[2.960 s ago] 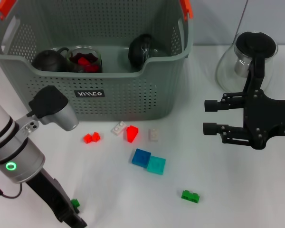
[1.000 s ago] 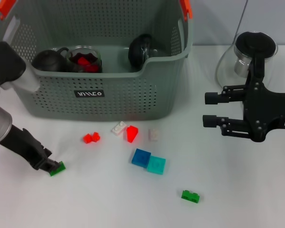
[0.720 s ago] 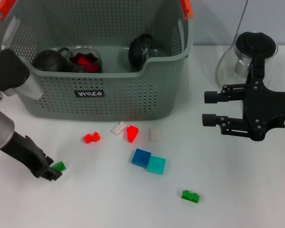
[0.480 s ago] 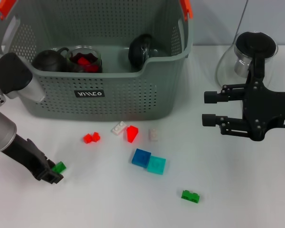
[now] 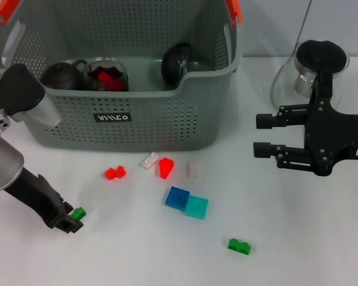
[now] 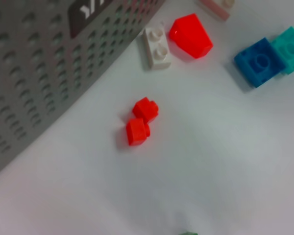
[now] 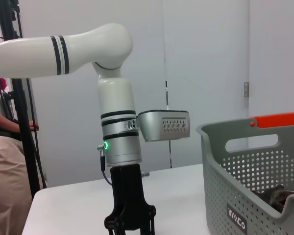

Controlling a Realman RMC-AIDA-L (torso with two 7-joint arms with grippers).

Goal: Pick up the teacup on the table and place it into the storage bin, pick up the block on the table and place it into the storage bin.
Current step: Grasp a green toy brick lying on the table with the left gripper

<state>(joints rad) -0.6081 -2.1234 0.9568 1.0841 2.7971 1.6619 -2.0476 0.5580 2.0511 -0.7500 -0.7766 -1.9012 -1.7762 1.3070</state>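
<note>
White desk (image 5: 137, 256) carried a second green block (image 5: 239, 245) nearest the robot, while the left tool (image 5: 70, 221) sat low at the near left, closed around a small green block (image 5: 79, 213). Beyond lay loose red (image 5: 114, 173), blue (image 5: 178, 198) and teal (image 5: 196, 207) blocks. The right tool (image 5: 259, 136) hovered with fingers apart at the right, and the storage bin (image 5: 167, 125) stood farthest, holding a dark teapot and a glass jar.

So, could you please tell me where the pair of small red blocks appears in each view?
Head view: pair of small red blocks lies on the table before the grey perforated storage bin.
Left wrist view: mid-frame, near the bin wall.
Right wrist view: not visible.
Shared landmark: the bin.
</note>
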